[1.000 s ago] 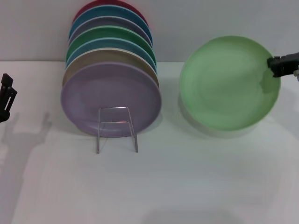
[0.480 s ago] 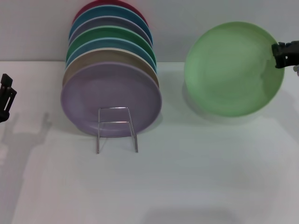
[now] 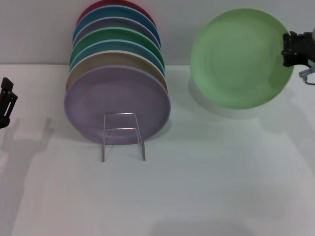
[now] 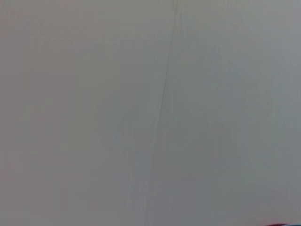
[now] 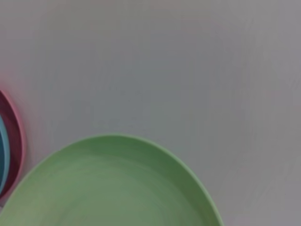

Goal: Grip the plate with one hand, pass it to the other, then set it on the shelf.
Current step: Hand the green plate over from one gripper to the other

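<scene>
my right end effector (image 3: 290,49) is pinching the right edge of the plate (image 3: 238,56), and over the last second it has lifted the plate off the desk (image 3: 197,187) so it now hangs tilted in the air, well right of the shelf (image 3: 123,135) and its row of standing plates. the first grip looks done, so i judge the handover is next. my left end effector (image 3: 6,101) waits at the far left; it is spread.
</scene>
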You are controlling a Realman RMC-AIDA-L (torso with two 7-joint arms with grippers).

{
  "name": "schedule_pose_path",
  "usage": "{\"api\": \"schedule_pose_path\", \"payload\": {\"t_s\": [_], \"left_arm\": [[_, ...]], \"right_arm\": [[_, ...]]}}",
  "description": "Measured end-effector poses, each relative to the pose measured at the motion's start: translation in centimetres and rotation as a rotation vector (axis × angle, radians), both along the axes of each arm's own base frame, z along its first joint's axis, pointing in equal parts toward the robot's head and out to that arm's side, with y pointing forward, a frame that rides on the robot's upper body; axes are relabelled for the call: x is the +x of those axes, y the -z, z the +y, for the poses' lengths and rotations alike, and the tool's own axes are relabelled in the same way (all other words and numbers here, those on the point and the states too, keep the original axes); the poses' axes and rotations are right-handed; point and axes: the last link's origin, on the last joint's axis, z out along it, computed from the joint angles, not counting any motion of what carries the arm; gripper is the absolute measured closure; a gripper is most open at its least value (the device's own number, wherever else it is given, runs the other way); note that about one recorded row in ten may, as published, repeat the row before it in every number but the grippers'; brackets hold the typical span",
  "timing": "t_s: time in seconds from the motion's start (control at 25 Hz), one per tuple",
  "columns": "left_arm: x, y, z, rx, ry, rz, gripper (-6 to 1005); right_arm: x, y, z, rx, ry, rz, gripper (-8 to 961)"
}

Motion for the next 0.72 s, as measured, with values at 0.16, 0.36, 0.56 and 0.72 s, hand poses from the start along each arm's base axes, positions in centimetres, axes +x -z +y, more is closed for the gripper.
{"api": "schedule_pose_path", "payload": {"t_s": [0.16, 0.36, 0.56, 0.72], "left_arm": [[-0.1, 0.0, 0.0, -0.001, -0.002, 0.002, 167], [-0.2, 0.0, -0.3, 0.003, -0.004, -0.001, 167], [-0.1, -0.2, -0.8, 0.019, 0.010, -0.006, 166], [-0.2, -0.2, -1.0, 0.019, 0.009, -0.005, 167]], "right_arm": [[1.6, 1.4, -0.5, 0.067, -0.025, 0.013, 934], [2.6, 2.9, -1.7, 0.134, -0.074, 0.018, 934], [3.3, 3.9, -3.0, 0.179, -0.108, 0.027, 934], [4.1, 4.6, -3.6, 0.213, -0.128, 0.042, 934]]}}
